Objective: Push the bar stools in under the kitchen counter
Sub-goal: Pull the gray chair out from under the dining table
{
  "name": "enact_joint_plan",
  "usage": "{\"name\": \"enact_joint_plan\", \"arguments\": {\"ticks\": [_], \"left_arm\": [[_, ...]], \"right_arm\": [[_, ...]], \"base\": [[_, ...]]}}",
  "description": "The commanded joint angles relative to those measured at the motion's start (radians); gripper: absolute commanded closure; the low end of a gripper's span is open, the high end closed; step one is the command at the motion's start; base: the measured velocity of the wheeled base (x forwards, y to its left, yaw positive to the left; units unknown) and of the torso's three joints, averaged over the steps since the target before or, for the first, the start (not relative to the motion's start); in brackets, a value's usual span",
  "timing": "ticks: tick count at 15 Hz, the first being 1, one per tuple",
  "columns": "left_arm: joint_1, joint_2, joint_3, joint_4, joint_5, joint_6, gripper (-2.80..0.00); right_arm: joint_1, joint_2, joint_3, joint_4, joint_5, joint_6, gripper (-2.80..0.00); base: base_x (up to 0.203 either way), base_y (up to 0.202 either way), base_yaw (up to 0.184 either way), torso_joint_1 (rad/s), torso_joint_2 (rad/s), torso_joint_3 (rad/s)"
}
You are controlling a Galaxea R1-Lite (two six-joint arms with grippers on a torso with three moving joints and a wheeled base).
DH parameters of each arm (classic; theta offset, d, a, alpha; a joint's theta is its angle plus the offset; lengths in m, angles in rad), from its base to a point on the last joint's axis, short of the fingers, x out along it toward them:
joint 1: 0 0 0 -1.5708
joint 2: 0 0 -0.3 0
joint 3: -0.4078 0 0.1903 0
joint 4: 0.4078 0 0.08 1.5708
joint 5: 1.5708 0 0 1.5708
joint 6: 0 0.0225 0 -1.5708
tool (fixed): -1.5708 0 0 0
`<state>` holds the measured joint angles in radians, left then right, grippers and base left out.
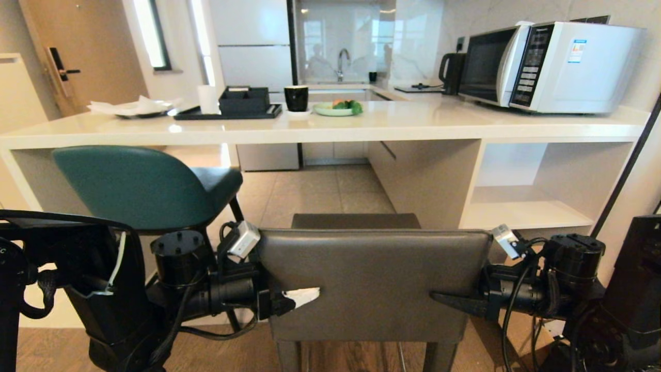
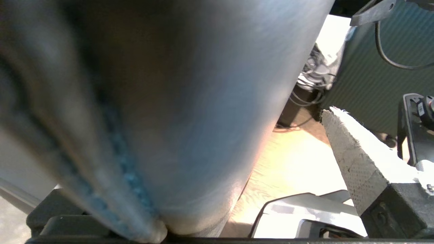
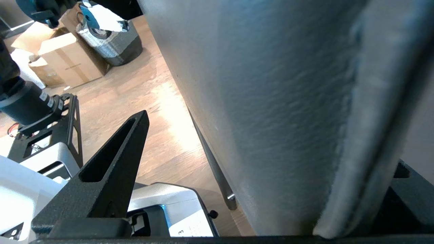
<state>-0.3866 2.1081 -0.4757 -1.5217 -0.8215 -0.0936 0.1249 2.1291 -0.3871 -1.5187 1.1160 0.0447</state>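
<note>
The grey bar stool [image 1: 372, 279] stands in front of me with its square back facing me, its seat toward the white kitchen counter [image 1: 413, 124]. The teal bar stool [image 1: 139, 186] sits to its left, seat partly under the counter. My left gripper [image 1: 304, 295] is open at the left edge of the grey back. Its white-padded finger [image 2: 356, 159] stands off the rear face; the other finger is hidden. My right gripper [image 1: 444, 298] is open at the right edge, and its black finger [image 3: 112, 162] is also apart from the grey leather [image 3: 271, 101].
On the counter stand a microwave [image 1: 552, 67], a kettle [image 1: 452, 70], a black cup [image 1: 296, 98], a plate of vegetables [image 1: 338, 107] and a black tray [image 1: 232, 109]. Open shelves [image 1: 521, 206] fill the counter's right end. A cardboard box [image 3: 67, 61] and a basket [image 3: 108, 44] sit on the wood floor behind.
</note>
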Motion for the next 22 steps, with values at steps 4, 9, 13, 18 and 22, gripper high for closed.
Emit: {"name": "enact_joint_plan", "arguments": {"ticks": [4,9,13,18,22], "left_arm": [[0.005,-0.011,-0.001,-0.008,0.011,0.002,-2.80],[0.049,-0.032,0.046,-0.008,0.007,0.000,-2.80],[0.140,-0.081,0.154,-0.008,-0.044,-0.002,-2.80],[0.162,-0.152,0.254,-0.008,-0.047,-0.001,-2.80],[0.221,-0.289,0.360,-0.008,-0.057,0.000,-2.80]], "right_arm": [[-0.004,-0.009,-0.003,-0.011,0.004,0.001,-2.80],[-0.049,-0.030,0.015,-0.011,0.006,0.007,-2.80],[-0.143,-0.050,0.065,-0.011,0.017,0.007,-2.80],[-0.287,-0.067,0.091,-0.011,0.066,0.007,-2.80],[-0.396,-0.164,0.111,-0.011,0.061,0.024,-2.80]], "base": [[-0.165,0.000,0.001,-0.002,0.00,0.002],[0.000,0.000,0.000,0.000,0.00,0.000],[0.000,0.000,0.000,0.000,0.00,0.000],[0.000,0.000,0.000,0.000,0.00,0.000],[0.000,0.000,0.000,0.000,0.00,0.000]]}}
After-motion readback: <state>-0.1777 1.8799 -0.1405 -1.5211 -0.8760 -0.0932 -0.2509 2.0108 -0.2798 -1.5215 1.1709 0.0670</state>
